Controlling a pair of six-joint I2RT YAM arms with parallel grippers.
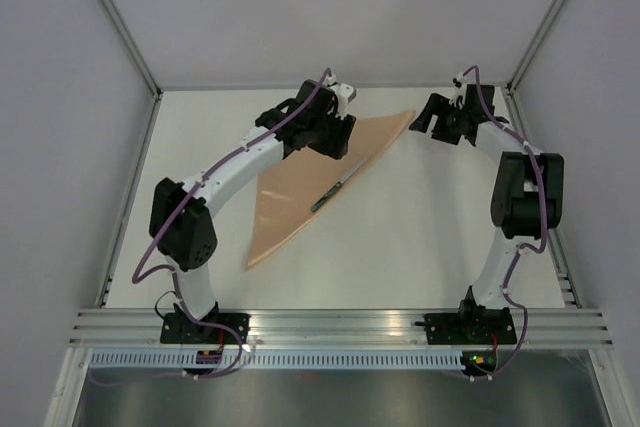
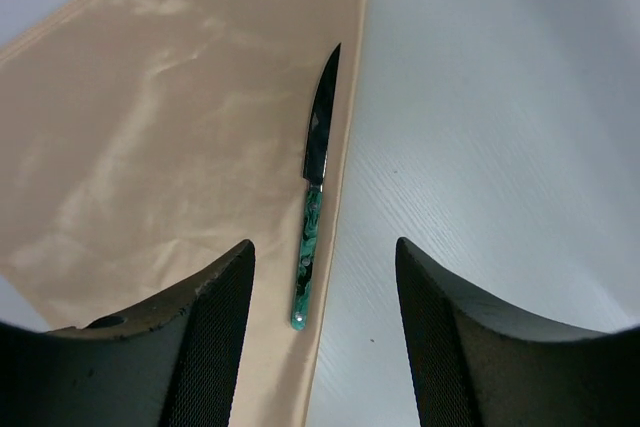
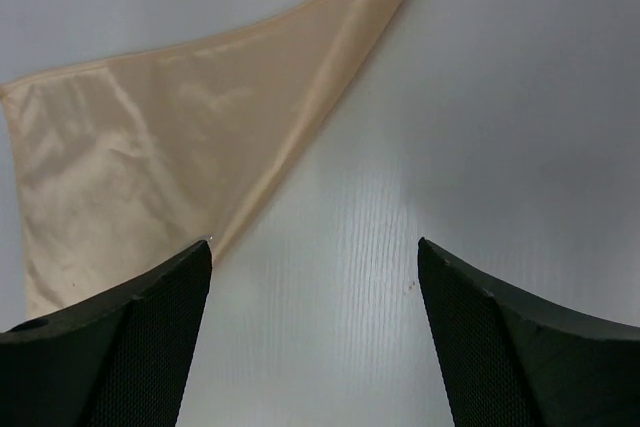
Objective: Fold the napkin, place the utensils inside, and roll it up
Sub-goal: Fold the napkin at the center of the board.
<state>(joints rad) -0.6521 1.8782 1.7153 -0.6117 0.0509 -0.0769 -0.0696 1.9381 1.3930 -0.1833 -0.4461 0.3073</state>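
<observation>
The peach-orange napkin (image 1: 290, 197) lies folded into a triangle on the white table (image 1: 420, 237). One utensil, a knife (image 1: 328, 195) with a dark green handle and silvery blade, lies on the napkin along its right edge. In the left wrist view the knife (image 2: 313, 197) rests on the napkin (image 2: 180, 147), handle end toward my left gripper (image 2: 325, 267). My left gripper (image 1: 333, 139) hovers open and empty over the napkin's far part. My right gripper (image 1: 432, 119) is open and empty beside the napkin's far right corner (image 3: 170, 137), over bare table (image 3: 315, 262).
Grey walls with metal posts close the table at the back and sides. An aluminium rail (image 1: 340, 325) runs along the near edge, carrying both arm bases. Bare table lies right of the napkin.
</observation>
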